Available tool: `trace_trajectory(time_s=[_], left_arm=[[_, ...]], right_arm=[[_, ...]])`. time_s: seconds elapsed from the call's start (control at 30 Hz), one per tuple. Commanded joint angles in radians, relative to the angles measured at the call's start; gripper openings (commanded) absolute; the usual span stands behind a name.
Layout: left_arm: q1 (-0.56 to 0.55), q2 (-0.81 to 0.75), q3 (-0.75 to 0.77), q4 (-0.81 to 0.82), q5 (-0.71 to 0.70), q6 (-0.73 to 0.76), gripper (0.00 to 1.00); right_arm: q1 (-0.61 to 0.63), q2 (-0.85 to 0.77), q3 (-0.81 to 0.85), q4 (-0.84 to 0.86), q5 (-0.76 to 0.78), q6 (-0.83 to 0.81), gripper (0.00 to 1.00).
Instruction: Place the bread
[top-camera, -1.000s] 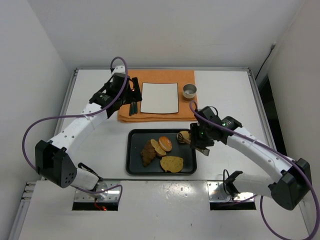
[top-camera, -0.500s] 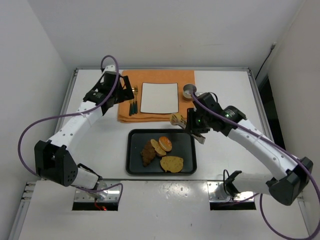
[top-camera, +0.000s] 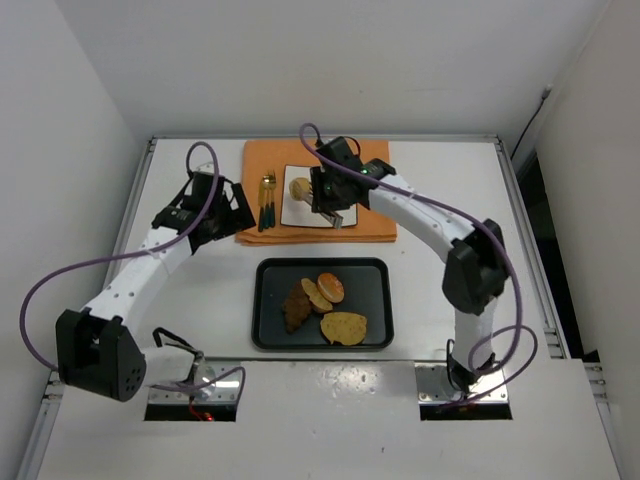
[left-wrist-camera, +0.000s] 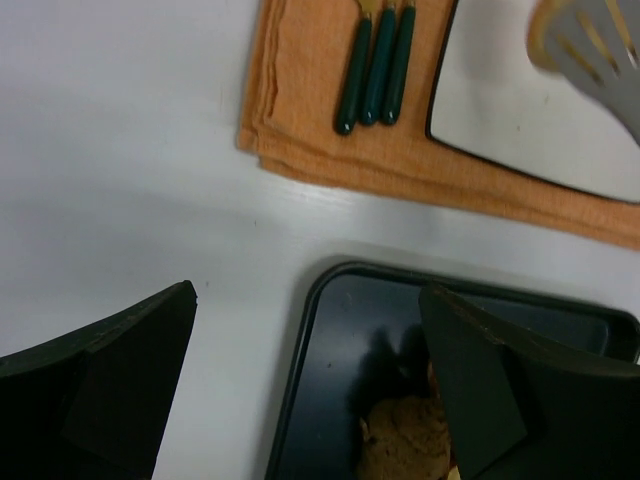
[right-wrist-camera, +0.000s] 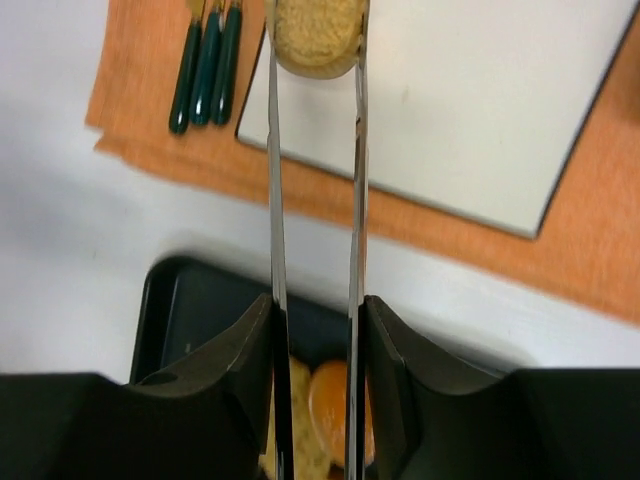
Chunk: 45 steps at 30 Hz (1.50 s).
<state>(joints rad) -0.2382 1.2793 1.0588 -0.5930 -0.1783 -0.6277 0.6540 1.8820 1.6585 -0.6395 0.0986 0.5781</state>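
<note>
Over the white plate (top-camera: 298, 213), near its middle, your right fingers (top-camera: 332, 196) are squeezed tight on a pair of metal tongs (right-wrist-camera: 272, 200). The tongs pinch the round bread (right-wrist-camera: 318, 35) at their tips. You can see the bread (top-camera: 300, 188) from above too, just beside the left edge of the plate. It may be touching the plate or held just above it; the pictures do not make that clear.

The plate sits on an orange cloth (top-camera: 378, 232) at the far side of the desk (top-camera: 450, 200). Three pieces of cutlery with dark green handles (right-wrist-camera: 205, 65) lie side by side on the cloth, just left of the plate.

Your left fingers (top-camera: 228, 208) are open wide and hold nothing. They hang over the bare desk by the left edge of the cloth. From the left wrist camera you look down between them at the near corner of the cloth, the green handles and the left end of the black tray (left-wrist-camera: 330, 400).

The black tray (top-camera: 268, 322) lies on the desk nearer to you than the cloth. More pieces of bread (top-camera: 320, 300) are inside it, bunched close together toward the middle and the right.
</note>
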Motion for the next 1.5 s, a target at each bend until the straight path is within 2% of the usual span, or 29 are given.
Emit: trace_trajectory(time_s=[0.0,0.13,0.33,0.47,0.6,0.83,0.93,1.03,1.17,1.23,1.47], left_arm=[[-0.036,-0.099,-0.051,-0.031,0.057,-0.035,1.00],[-0.047,-0.184,-0.103,-0.063,0.066,-0.056,1.00],[-0.056,-0.256,-0.122,-0.109,0.077,-0.047,1.00],[-0.056,-0.265,-0.122,-0.119,0.088,-0.038,1.00],[-0.067,-0.265,-0.122,-0.119,0.100,-0.038,1.00],[-0.067,-0.256,-0.131,-0.119,0.100,-0.038,1.00],[-0.076,-0.245,-0.140,-0.119,0.091,-0.029,1.00],[-0.076,-0.245,-0.149,-0.119,0.091,-0.029,1.00],[-0.110,-0.235,-0.160,-0.119,0.059,-0.015,1.00],[-0.110,-0.235,-0.169,-0.119,0.059,-0.015,1.00],[-0.110,-0.215,-0.148,-0.119,0.027,-0.015,1.00]], right_arm=[[-0.007,0.113,0.135,0.043,0.036,-0.027,0.37],[-0.016,0.195,0.194,0.046,0.047,-0.027,0.37],[-0.016,0.223,0.195,0.055,0.067,-0.027,0.37],[-0.016,0.223,0.195,0.055,0.067,-0.027,0.49],[-0.016,0.203,0.195,0.046,0.079,-0.027,0.57],[-0.016,0.030,0.109,0.046,0.125,-0.037,0.59],[0.002,-0.067,0.052,0.046,0.136,-0.046,0.55],[0.003,-0.182,-0.038,0.037,0.127,-0.046,0.54],[0.003,-0.365,-0.245,0.035,0.127,-0.024,0.51],[0.003,-0.465,-0.331,0.020,0.101,-0.024,0.51],[0.045,-0.636,-0.528,-0.120,-0.048,-0.024,0.50]])
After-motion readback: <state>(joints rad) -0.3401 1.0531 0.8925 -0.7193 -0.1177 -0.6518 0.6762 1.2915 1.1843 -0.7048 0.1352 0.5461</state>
